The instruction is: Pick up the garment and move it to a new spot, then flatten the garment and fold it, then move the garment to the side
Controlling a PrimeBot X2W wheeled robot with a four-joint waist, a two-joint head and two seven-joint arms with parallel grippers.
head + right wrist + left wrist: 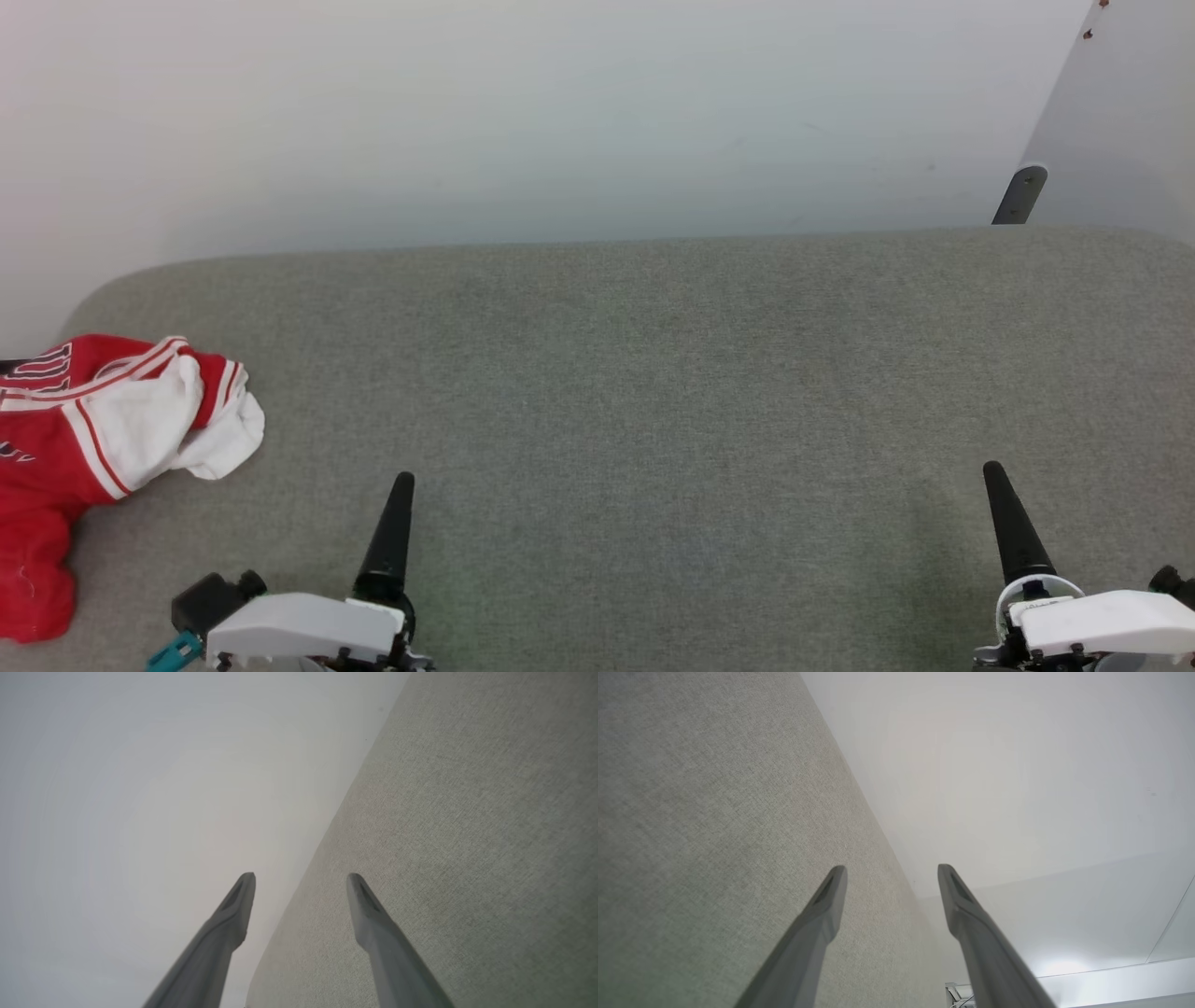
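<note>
Editor: Where is the garment [84,439] in this one?

Photographer: Far over on the left of the grey-green, woven-fabric table [653,392], partly cut off by the edge of the head view. It is a red jersey-style shirt with white sleeves and white-striped trim, lying in a crumpled heap. A white sleeve bulges on top and a red tail trails toward the near edge. A scrap of black, white-outlined lettering shows at its far side, too folded to read.

Editor: And the arms?

Photographer: Both wait at the near edge. The left gripper [400,495] is close to the heap but not touching it. The right gripper [994,476] is well apart, over on the right. In the wrist views each pair of long dark fingers is spread wide with nothing between them, the left [892,870] and the right [301,877] alike, pointing toward the plain white wall [560,112].

Editor: So nothing has been lifted. What would make the pickup clean?

Photographer: My reading is that the left arm should do it. It should swing left and come down on a raised fold, probably the white sleeve mound. The fingers should close deep enough to catch several layers. The heap should then be lifted clear of the table before it is carried toward the open middle. A shallow pinch could take one layer and drag the rest.
</note>
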